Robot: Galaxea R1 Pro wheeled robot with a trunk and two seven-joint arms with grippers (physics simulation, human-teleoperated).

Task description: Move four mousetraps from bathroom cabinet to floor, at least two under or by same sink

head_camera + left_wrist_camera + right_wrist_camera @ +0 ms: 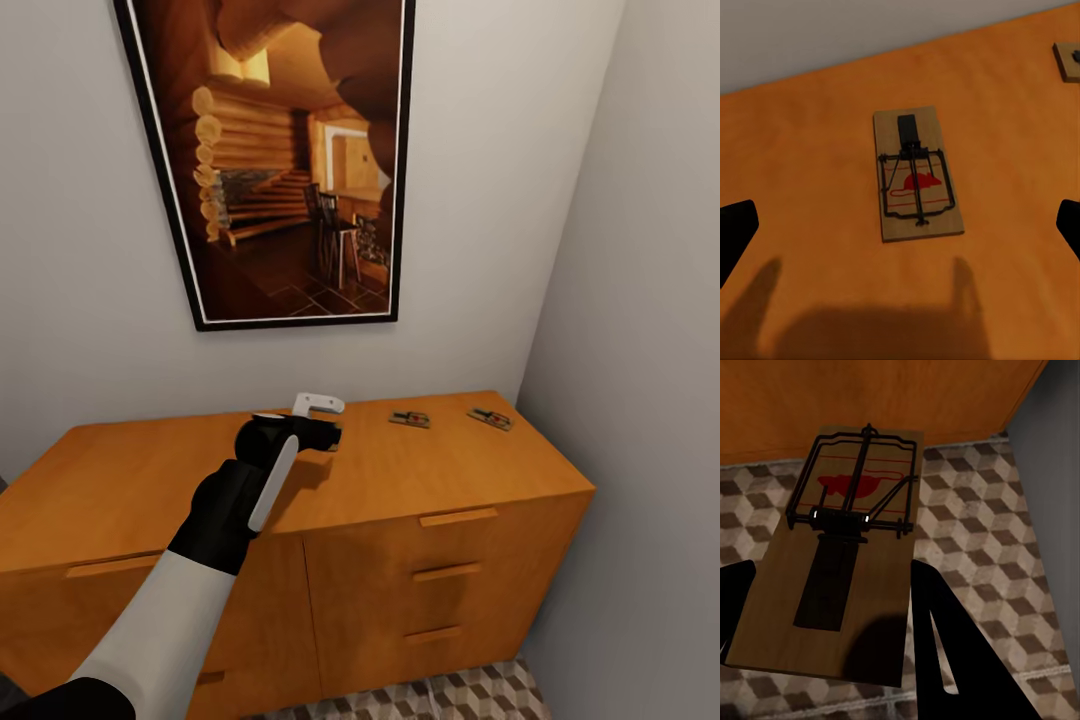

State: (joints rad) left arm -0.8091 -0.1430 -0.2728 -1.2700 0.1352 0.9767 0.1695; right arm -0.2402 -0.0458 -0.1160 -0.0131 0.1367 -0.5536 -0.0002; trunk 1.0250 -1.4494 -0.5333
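Left gripper (900, 225) poised above cabinet (120, 480) top, fingers (735, 232) spread wide either side of one mousetrap (916, 174), apparently for a straddling pick. Two further mousetraps (410, 419) toward cabinet's right end, near the wall. Right gripper (825, 607) clamped on a fourth mousetrap (844, 555), carried low over bathroom floor (1005, 555) beside cabinet base, presumably awaiting placement.

We see a room in a home: plain pale walls (90, 250) meeting in a corner, a large framed picture (290, 160) of a log-cabin interior hung above an orange-brown wooden cabinet (400, 560), and cube-patterned floor tiles (450, 695) below it.
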